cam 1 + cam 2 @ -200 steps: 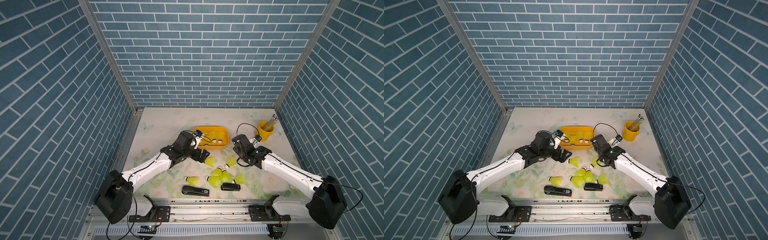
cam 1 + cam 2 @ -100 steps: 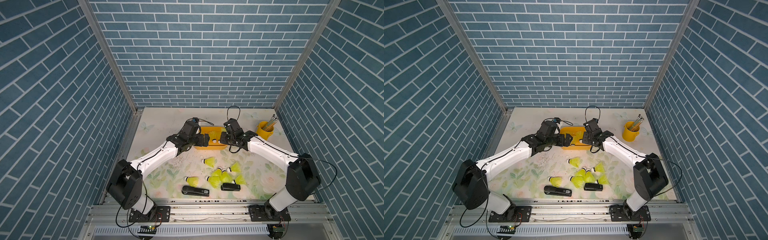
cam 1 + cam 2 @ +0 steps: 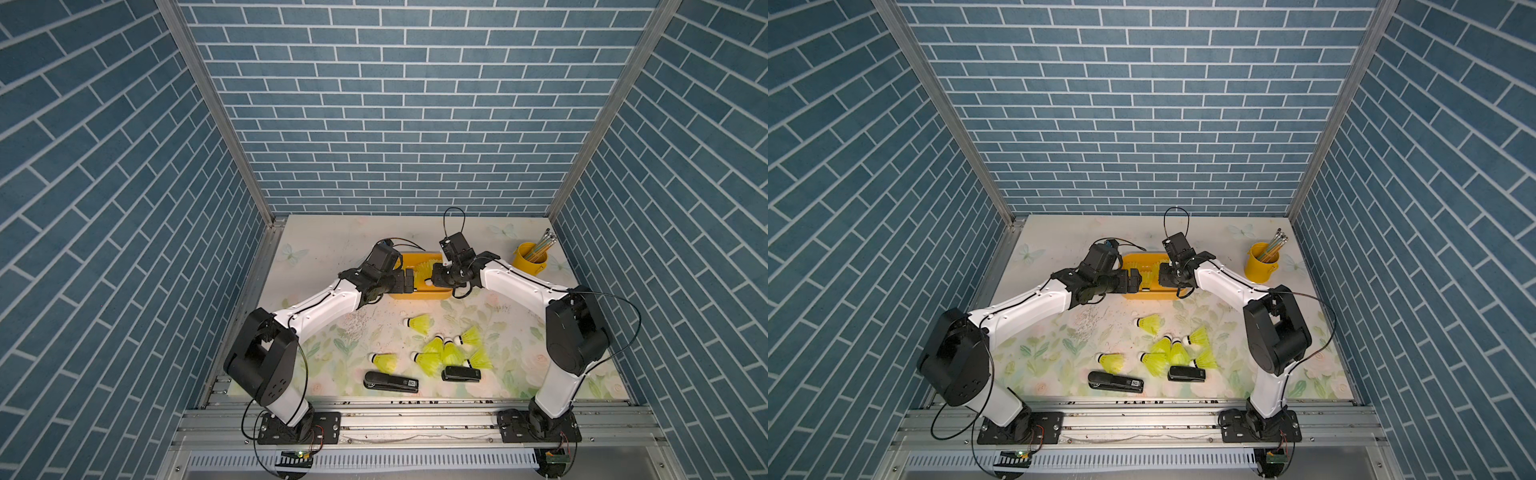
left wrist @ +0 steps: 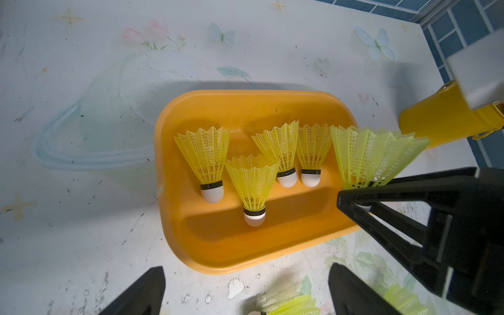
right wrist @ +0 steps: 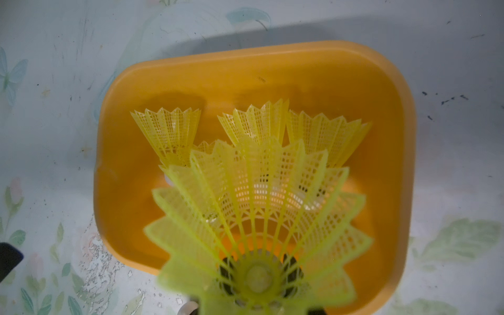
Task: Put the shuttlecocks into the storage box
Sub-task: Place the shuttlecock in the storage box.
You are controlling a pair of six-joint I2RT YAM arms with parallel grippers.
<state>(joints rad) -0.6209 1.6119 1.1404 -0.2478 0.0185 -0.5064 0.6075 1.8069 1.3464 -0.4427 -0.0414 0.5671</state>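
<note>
Right wrist: right jaws clamp shuttlecock (image 5: 259, 207) above storage box (image 5: 245, 56).

No legible text, brand or number in any view. Only candidate: a small white sticker (image 3: 411, 382) at one end of the larger black stapler (image 3: 390, 381), seen in both top views. It has dark marks on it, too small to read. Wrist views are close on the shuttlecocks (image 4: 204, 158) and the storage box (image 4: 245, 95): nothing readable on either, the black bands are plain.
</note>
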